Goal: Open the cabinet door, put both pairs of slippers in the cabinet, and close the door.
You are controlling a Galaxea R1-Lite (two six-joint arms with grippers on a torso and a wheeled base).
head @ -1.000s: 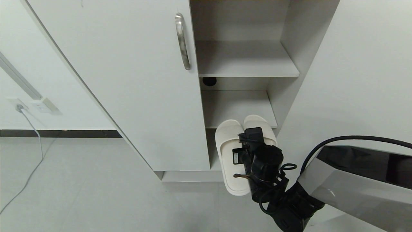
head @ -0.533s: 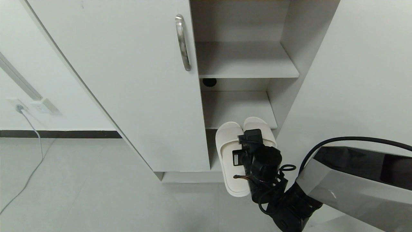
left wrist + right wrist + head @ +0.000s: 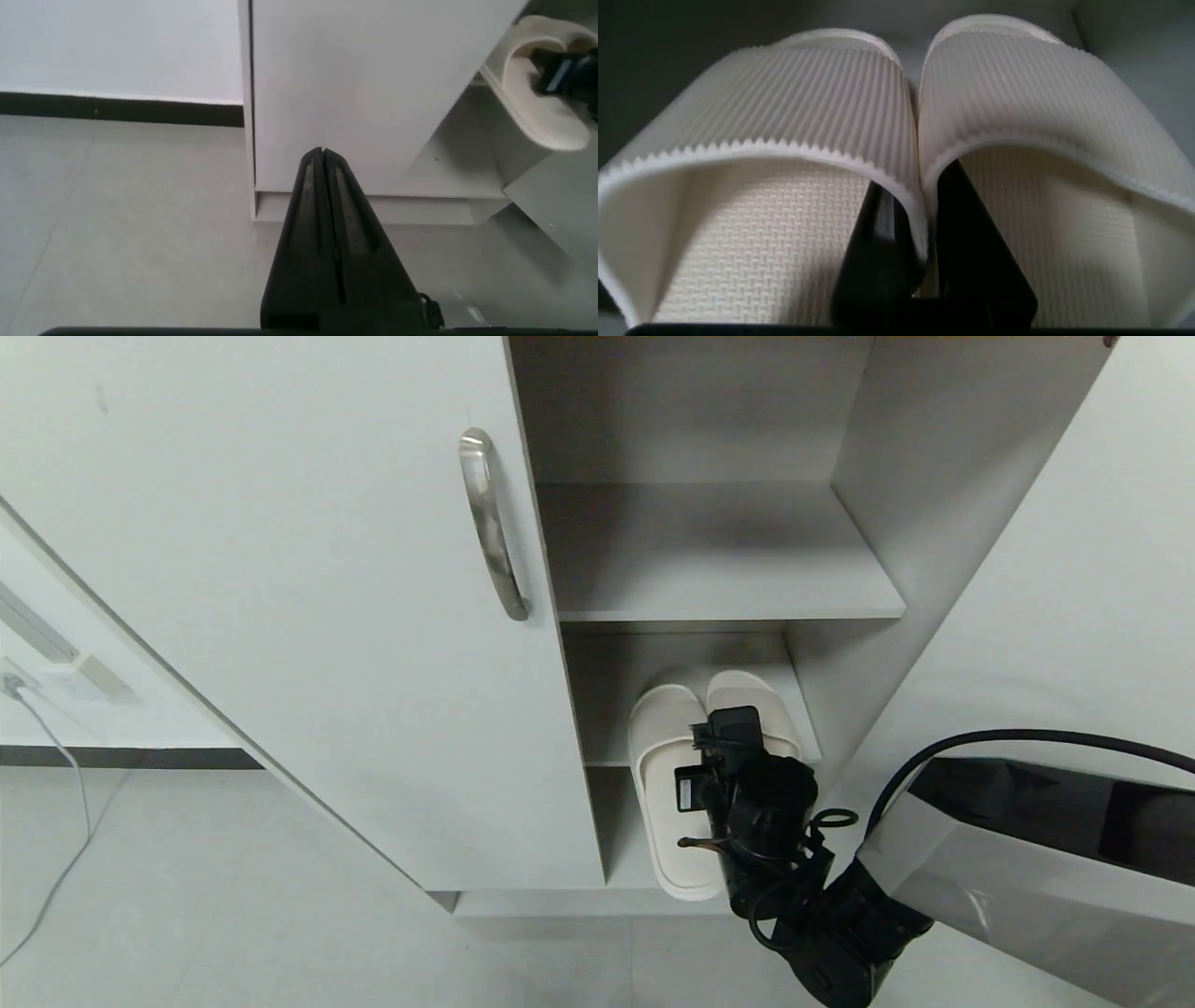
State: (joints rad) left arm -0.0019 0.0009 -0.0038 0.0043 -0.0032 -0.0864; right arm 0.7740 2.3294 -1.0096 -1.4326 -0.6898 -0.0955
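Slippers: a cream pair of slippers is held side by side in the air at the cabinet's open right half; their inner edges touch
Long axis: it runs from the robot straight towards the cabinet; both slippers lie parallel, soles down
Pointing: toes face inward and sit over the front of the lower shelf; heels hang out over the cabinet's bottom compartment
Right hand: the right hand comes at the pair from the heel end; in the wrist view one black finger sits inside each slipper under the ribbed straps; the hand is narrow, pinching the two inner strap walls together between them
Left hand: the left hand hangs low over the floor, in front of the closed door; its fingers are pressed flat together with nothing between them; from there the held pair shows off to the side
Doors: the closed door carries a curved metal handle at its inner edge; the open door stands swung out on the right
Upper shelf: the upper shelf lies above the pair
Room: a pale tiled floor; a wall socket with a grey cable trailing down on the far left
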